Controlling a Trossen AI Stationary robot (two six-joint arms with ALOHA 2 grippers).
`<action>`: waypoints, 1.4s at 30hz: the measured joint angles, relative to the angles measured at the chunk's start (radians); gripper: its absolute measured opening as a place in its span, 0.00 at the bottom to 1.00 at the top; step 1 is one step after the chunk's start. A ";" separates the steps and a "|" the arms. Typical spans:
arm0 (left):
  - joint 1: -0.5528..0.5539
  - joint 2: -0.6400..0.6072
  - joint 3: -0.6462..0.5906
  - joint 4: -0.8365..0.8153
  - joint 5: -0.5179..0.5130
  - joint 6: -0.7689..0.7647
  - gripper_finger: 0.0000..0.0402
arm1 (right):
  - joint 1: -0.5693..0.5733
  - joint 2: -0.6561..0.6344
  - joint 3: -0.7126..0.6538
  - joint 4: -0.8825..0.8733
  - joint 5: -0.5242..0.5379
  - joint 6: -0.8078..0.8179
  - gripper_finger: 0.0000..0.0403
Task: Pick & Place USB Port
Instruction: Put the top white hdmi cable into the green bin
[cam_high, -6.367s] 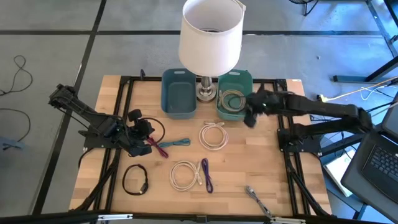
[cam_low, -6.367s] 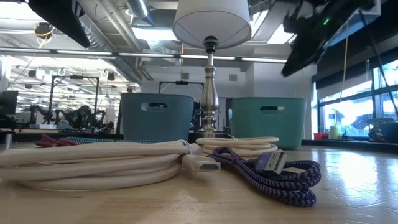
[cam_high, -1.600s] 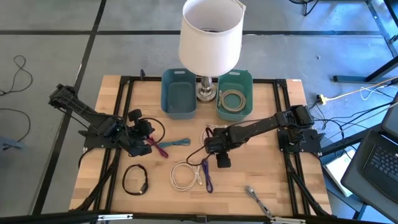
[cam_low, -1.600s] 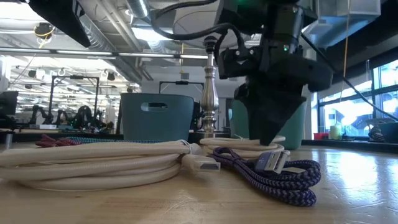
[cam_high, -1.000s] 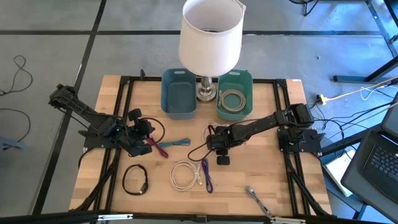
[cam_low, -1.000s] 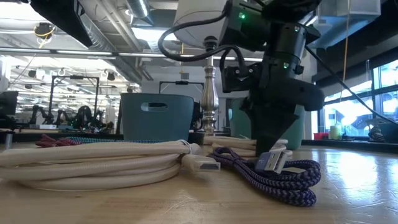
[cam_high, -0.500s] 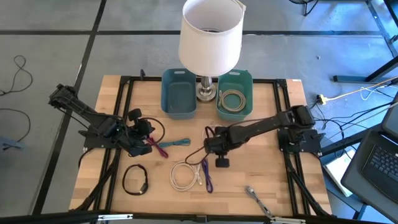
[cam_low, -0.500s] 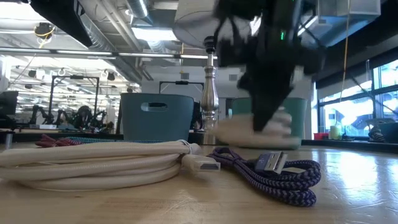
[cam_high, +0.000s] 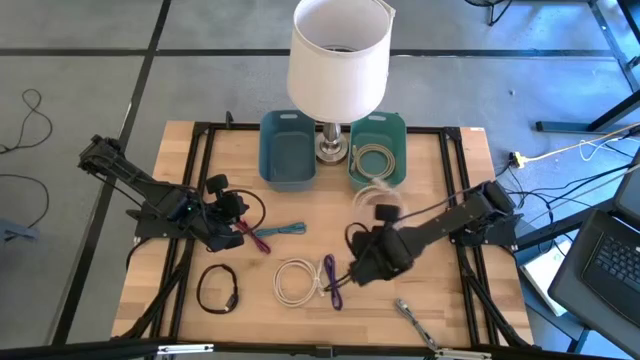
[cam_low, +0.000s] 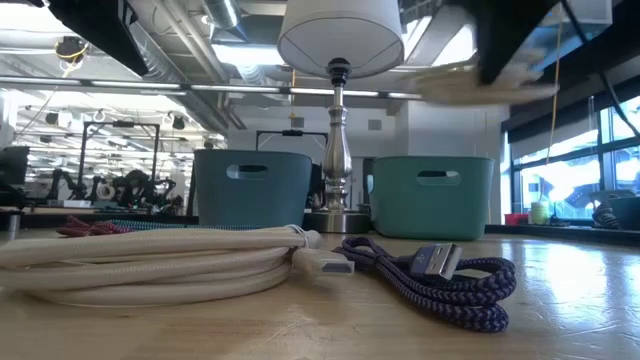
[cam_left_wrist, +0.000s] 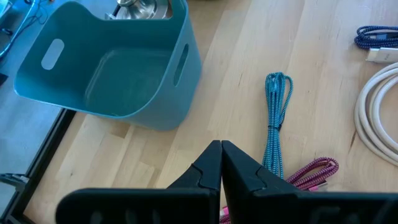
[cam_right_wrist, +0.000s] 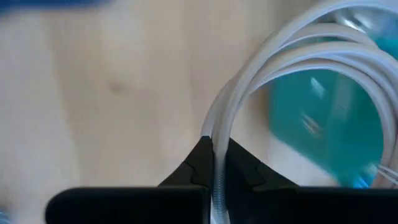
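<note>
Right wrist view shows you the right gripper (cam_right_wrist: 214, 163) clamped on the blurred white cable (cam_right_wrist: 298, 59); left gripper (cam_left_wrist: 221, 163) closed, empty.

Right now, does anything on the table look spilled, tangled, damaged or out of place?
Nothing stands out. The right gripper is shut on a white cable, held in the air near the green bin, which holds another coil. The left gripper waits shut over the table's left side.
</note>
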 joint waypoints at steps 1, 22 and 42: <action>0.000 0.000 0.000 0.000 0.000 0.000 0.01 | 0.012 -0.002 0.004 -0.017 0.029 0.041 0.04; -0.001 0.000 0.000 0.003 0.010 0.000 0.01 | -0.488 -0.308 -0.300 0.383 -0.017 -0.461 0.04; -0.001 0.000 0.000 -0.005 -0.049 0.042 0.01 | -0.839 -0.239 -0.347 0.640 -0.279 -0.806 0.04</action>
